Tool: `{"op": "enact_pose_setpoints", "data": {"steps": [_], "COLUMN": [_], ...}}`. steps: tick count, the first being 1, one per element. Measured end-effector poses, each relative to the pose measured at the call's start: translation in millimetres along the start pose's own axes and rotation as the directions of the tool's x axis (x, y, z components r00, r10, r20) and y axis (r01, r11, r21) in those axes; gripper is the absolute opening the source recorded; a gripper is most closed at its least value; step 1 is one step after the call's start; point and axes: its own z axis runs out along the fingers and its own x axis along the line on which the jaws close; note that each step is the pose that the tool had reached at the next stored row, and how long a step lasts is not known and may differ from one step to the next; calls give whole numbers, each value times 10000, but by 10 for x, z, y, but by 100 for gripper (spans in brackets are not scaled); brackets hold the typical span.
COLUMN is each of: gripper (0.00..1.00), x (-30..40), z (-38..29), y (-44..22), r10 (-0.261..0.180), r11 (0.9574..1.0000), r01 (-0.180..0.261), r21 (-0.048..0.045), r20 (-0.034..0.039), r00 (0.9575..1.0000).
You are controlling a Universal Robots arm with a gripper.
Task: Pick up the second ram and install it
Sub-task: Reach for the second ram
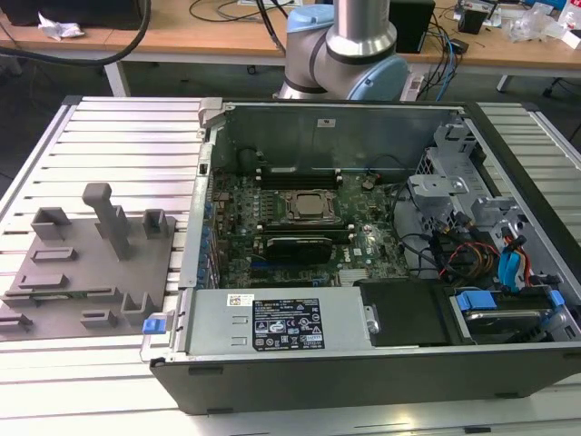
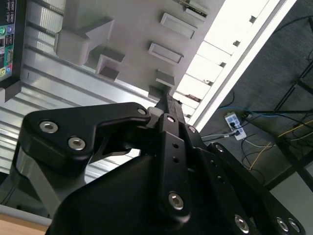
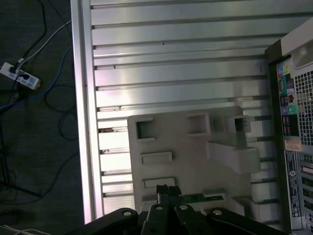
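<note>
- Fingers (image 3: 161, 192) in the first wrist view sat pressed together, nothing between them; gripper (image 3: 167, 189) hung above the grey holder block (image 3: 186, 156).
- Same view: second ram (image 3: 198, 198) lay along one edge of that block, seen just past the fingertips, not gripped. Block rested on the slatted aluminium table (image 3: 171, 58).
- Second wrist view: fingers read as one dark bar, tip over the block's edge; the green stick sat on the block well apart from the tip.
- Exterior view: block on the table at the exterior view's left, beside the open computer case (image 1: 363, 118) with the motherboard (image 1: 363, 245) exposed; arm (image 1: 359, 36) rose behind the case.
</note>
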Motion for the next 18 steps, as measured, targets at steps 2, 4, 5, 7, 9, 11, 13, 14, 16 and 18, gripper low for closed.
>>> {"op": "enact_pose_setpoints", "data": {"steps": [2, 4, 5, 7, 9, 11, 13, 14, 16, 18], "gripper": [11, 11, 11, 11, 11, 11, 11, 11, 11, 11], "x": [-15, -19, -22, -29, -31, -36, -40, -42, -48, -52], "z": [9, 15, 18, 25, 29, 38, 43, 46, 49, 51], "y": [-48, -103, -140, -226, -264, -333, -385, -419, -489, -544], "r10": [0, 0, 0, 0, 0, 0, 0, 1, 0, -1], "r11": [10000, 10000, 10000, 10000, 10000, 10000, 10000, 10000, 10000, 10000], "r01": [0, 0, 0, 0, 0, 0, 0, -1, 0, 1], "r21": [0, 1, 1, 1, 0, 0, 0, 0, 0, 0], "r20": [0, -1, 0, 0, 0, 1, 0, 0, 0, 1], "r00": [10000, 10000, 10000, 10000, 10000, 10000, 10000, 10000, 10000, 10000]}}
